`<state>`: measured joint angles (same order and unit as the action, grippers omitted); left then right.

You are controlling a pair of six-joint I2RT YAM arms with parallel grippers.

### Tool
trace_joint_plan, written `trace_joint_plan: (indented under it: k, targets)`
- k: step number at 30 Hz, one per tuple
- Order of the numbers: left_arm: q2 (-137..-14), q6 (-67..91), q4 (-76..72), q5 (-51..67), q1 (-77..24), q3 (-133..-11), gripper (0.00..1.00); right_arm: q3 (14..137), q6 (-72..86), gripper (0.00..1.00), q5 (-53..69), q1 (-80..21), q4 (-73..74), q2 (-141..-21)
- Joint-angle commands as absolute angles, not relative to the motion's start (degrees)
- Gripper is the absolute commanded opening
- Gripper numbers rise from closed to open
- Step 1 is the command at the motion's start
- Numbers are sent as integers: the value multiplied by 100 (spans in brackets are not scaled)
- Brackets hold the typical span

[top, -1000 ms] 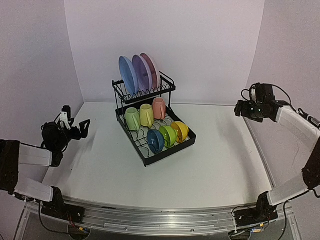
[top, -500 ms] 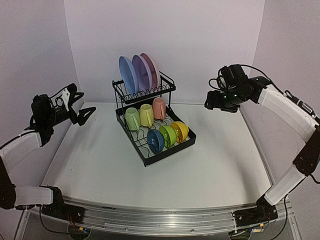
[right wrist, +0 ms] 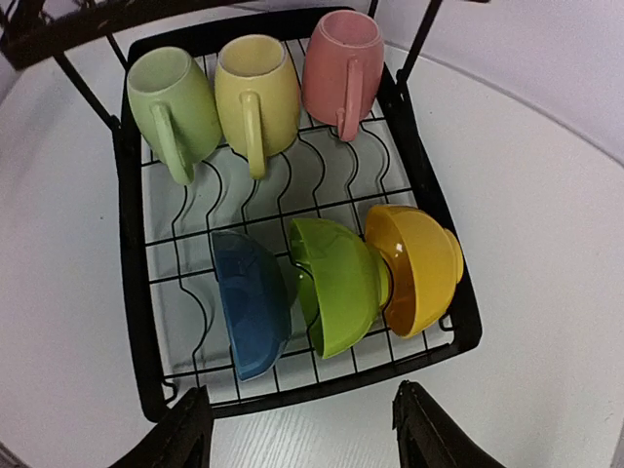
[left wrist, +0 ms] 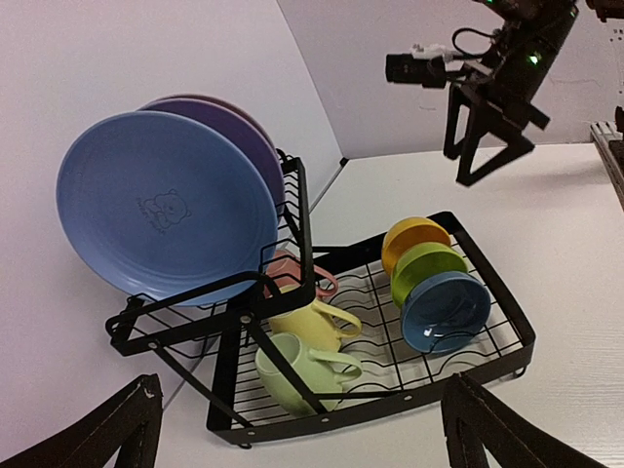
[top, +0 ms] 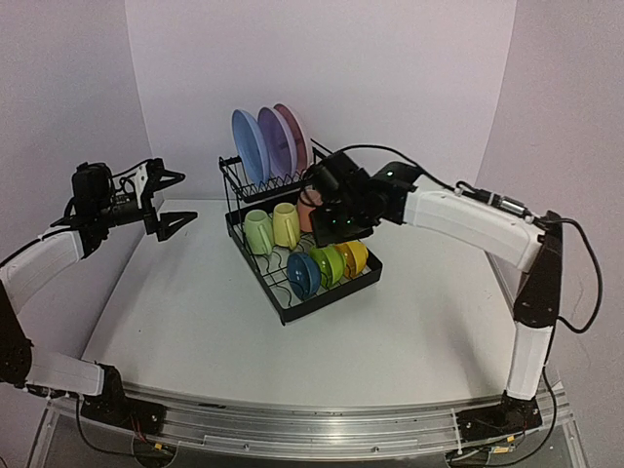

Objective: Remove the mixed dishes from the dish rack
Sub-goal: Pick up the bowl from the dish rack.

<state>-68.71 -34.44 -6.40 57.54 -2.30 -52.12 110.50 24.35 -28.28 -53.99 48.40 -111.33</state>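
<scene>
The black wire dish rack (top: 289, 314) stands mid-table. Its upper shelf holds the blue plate (top: 249, 146), purple plate (top: 275, 141) and pink plate (top: 296, 132) on edge. Its tray holds the light green mug (top: 258, 232), yellow mug (top: 286, 224) and pink mug (top: 308, 209), and the blue bowl (top: 303, 274), green bowl (top: 328, 264) and yellow bowl (top: 352, 255). My right gripper (top: 334, 216) hovers open and empty above the tray; its wrist view looks down on the bowls, its gripper (right wrist: 302, 392) open. My left gripper (top: 174, 203) is open and empty, left of the rack, facing it, and also shows in its wrist view (left wrist: 301, 385).
The rack (left wrist: 499, 297) sits at an angle to the table edges. White walls close in at the back and both sides. Bare white tabletop (top: 292, 361) lies in front of the rack and on both sides of it.
My right arm has swung from the right wall leftward to above the rack's tray. My left arm has risen and turned its open gripper toward the rack. The dishes have not moved.
</scene>
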Motion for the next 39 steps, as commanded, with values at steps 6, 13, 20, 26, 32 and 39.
trace_joint_plan:
  k: [6, 13, 20, 26, 32, 39]
  targets:
    - [-6729, -3215, -617, 5861, -305, -5138, 100, 13112, 1326, 65, -5034, -6157, 5457, -13164]
    - [-6709, -3084, -605, 5806, -308, -5062, 100, 13666, 513, 60, -5706, -6225, 5459, -14017]
    - [-6755, -2964, -571, 5716, -306, -5094, 100, 13779, 107, 55, -6077, -6230, 5451, -14458]
    - [-6807, -2787, -505, 5826, -308, -5178, 100, 13845, -328, 47, -6361, -6219, 5330, -14727]
    - [-6861, -2708, -501, 5802, -305, -5251, 100, 13841, -807, 30, -6695, -6208, 4979, -14876]
    - [-6878, -2645, -518, 5815, -307, -5284, 100, 13660, -1022, 25, -6811, -6201, 4691, -14843]
